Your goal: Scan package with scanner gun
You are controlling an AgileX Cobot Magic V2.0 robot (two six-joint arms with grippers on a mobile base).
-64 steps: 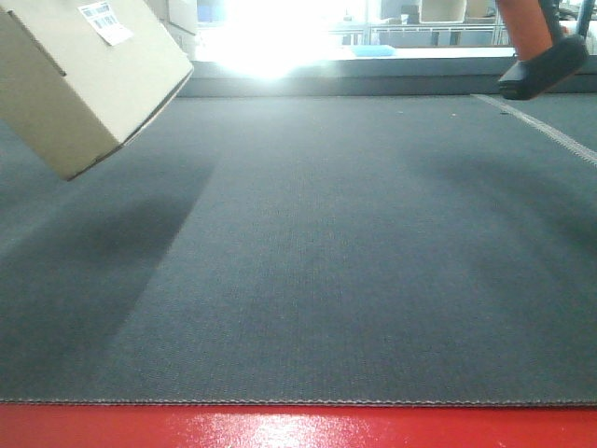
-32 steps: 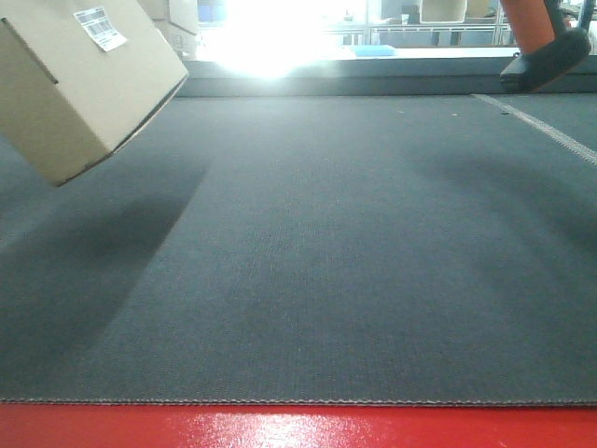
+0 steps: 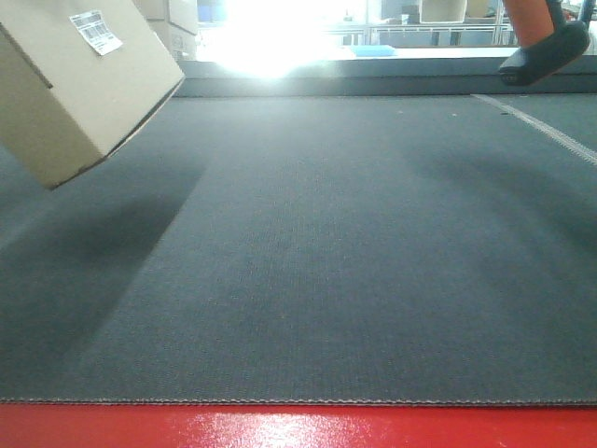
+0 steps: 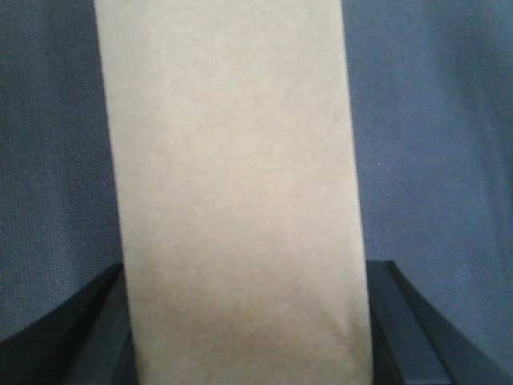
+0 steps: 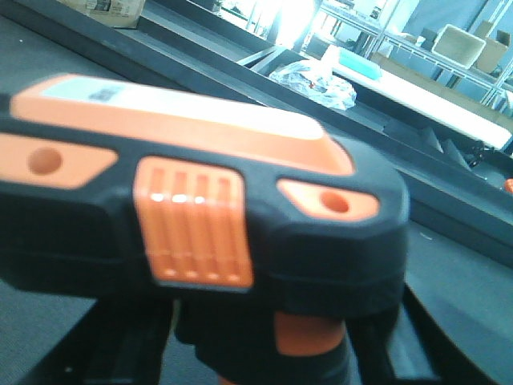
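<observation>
Front view: the package [image 3: 84, 84] hangs tilted in the upper left, clear of the grey mat [image 3: 326, 261], its white barcode label [image 3: 96, 31] on the upper face. The scanner gun [image 3: 546, 47] shows at the upper right, only its orange handle and black base in frame.

Left wrist view: the left gripper [image 4: 240, 325] clamps the package, with black fingers [image 4: 72, 329] at both lower corners.

Right wrist view: the scanner's black head with its orange stripe fills the frame. The right gripper [image 5: 256, 353] grasps the handle at the bottom edge.
</observation>
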